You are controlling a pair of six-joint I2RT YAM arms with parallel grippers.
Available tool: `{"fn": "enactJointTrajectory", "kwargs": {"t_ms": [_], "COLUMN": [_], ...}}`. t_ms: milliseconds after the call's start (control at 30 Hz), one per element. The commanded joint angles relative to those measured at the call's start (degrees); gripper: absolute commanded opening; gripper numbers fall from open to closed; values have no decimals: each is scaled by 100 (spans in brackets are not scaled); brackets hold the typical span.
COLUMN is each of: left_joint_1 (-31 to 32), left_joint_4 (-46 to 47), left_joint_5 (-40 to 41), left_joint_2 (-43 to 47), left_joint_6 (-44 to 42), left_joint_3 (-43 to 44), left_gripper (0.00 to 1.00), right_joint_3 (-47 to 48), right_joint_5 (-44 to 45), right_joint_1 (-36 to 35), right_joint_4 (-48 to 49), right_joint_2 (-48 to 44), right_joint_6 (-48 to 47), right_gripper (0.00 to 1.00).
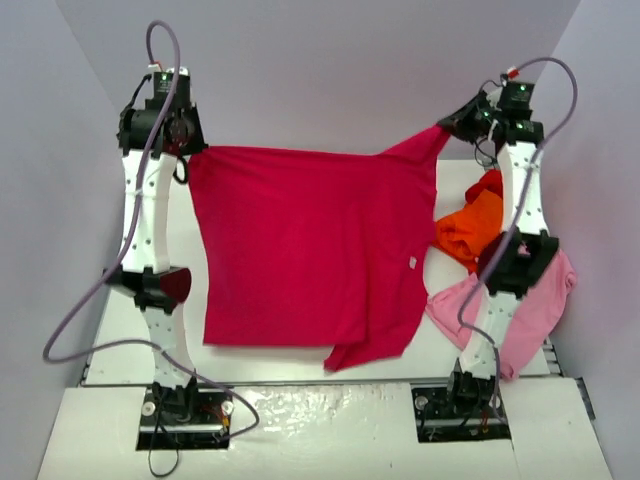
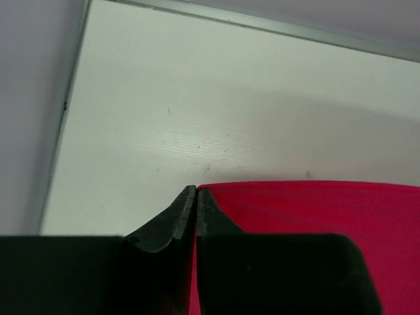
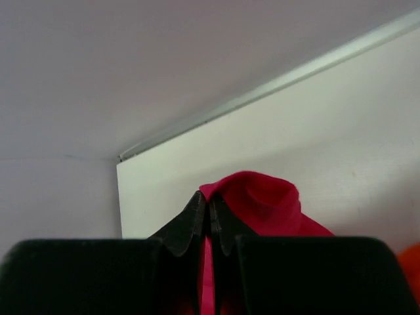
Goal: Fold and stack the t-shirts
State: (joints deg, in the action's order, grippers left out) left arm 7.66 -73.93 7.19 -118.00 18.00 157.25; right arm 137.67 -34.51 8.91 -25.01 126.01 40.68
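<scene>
Right now your left claw [image 2: 195, 190] is pinched shut on one far corner of the raspberry-red shirt [image 1: 310, 250]. Your right claw [image 3: 207, 197] is clamped on the other far corner, with cloth bunched just past its tips. The shirt stretches between the two claws and spreads back from them toward the arm bases, its small white tag [image 1: 411, 263] nearer the right claw's side. Nearer the base than your right claw, the orange shirt [image 1: 468, 232], bright red shirt [image 1: 490, 183] and pale pink shirt [image 1: 535, 305] lie crumpled on the table [image 1: 110, 335].
</scene>
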Motion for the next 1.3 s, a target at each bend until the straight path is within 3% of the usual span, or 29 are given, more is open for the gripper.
{"fn": "enactJointTrajectory", "kwargs": {"t_ms": [0,67,133,233,400,733,833,1000,1267], "left_joint_1": [-142,-141,-137,-134,-133,-138,-133,-133,-141], "left_joint_4": [893,1390,1736,1992,2004,2010,1963,1453,1056], "left_joint_5": [-523,-569,-574,-513,-232,162,296,221,-864], "left_joint_2": [777,1183,1766,2510,3181,4274,4543,4754,6129], "left_joint_6": [-41,-194,-311,-399,-483,-398,-411,-354,-200], "left_joint_3": [783,567,413,291,-241,-3146,-3209,-2564,-2613], "left_gripper": [0,0,0,0,0,0,0,0,0], "right_joint_3": [1587,1110,730,411,-906,-3419,-3772,-3929,-4331], "right_joint_5": [-938,-1285,-1371,-1433,-1245,-1342,-1434,-1394,-1433], "right_joint_1": [-9,33,65,133,314,357,357,349,148], "right_joint_4": [1799,3094,3680,3697,3571,3416,3338,2847,2052], "right_joint_2": [-46,-266,-661,-1290,-2446,-3372,-3697,-4431,-6555], "right_joint_6": [1373,1927,2017,1598,789,444,408,116,27], "right_gripper": [0,0,0,0,0,0,0,0,0]}}
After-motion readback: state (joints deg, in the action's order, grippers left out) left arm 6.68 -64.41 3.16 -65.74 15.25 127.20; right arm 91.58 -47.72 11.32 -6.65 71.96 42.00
